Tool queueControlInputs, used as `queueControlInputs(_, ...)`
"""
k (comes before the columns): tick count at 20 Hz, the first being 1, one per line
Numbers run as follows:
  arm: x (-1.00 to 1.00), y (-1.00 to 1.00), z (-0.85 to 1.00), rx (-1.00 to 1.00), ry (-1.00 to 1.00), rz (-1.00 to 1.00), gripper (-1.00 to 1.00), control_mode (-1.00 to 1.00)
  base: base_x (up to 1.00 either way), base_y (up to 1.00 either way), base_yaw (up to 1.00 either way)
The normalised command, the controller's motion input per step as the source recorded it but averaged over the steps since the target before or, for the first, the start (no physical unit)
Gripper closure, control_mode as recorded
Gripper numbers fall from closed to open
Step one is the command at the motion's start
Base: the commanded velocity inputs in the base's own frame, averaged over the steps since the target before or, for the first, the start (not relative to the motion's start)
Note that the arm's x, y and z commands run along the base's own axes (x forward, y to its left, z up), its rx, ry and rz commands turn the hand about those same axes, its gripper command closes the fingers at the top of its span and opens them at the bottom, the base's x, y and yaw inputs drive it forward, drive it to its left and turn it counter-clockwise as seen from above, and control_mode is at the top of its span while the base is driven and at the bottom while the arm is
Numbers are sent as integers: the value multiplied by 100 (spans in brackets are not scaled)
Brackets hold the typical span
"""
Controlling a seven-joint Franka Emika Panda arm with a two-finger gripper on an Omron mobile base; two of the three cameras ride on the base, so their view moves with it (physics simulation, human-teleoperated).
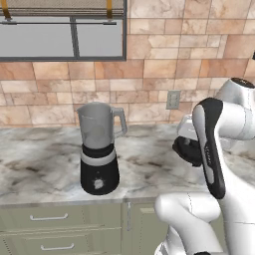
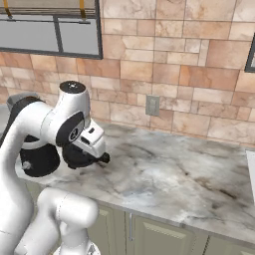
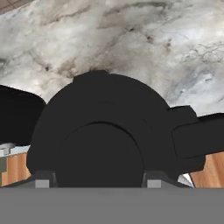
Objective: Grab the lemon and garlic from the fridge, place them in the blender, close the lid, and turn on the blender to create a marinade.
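Blender (image 1: 100, 149) stands at the left of the marble bench (image 1: 40, 164), upright, jar mouth open with no cap on it. Through the translucent jar wall nothing can be made out with certainty; whether lemon or garlic is already inside cannot be told.

To its right, well apart from the jar, the claw (image 1: 189, 148) hangs just above the bench, partly hidden behind the white arm. A round black piece sits in it: the lid (image 3: 105, 140), which in the hand view lies between the two finger tips, its raised knob towards the camera. Judged: claw closed on the lid with its fingers wide apart, carrying it clear of the bench. In the right base view the same dark disc (image 2: 79, 155) shows under the wrist.

Progress, judged: fetching stage appears over, since the fridge is nowhere here and the lid is in hand. Left: carry the lid over the jar rim, seat it, then turn the front knob (image 1: 98, 185).
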Motion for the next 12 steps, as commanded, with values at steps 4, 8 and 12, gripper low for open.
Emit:
queueControlInputs(4, -20, 67, 96, 0, -13, 3, 100, -100, 0, 0, 0)
queueControlInputs(8, -11, 73, 99, 0, -5, 3, 100, -100, 0, 0, 0)
queueControlInputs(12, 0, 69, 92, 0, 0, 0, 100, -100, 0, 0, 0)
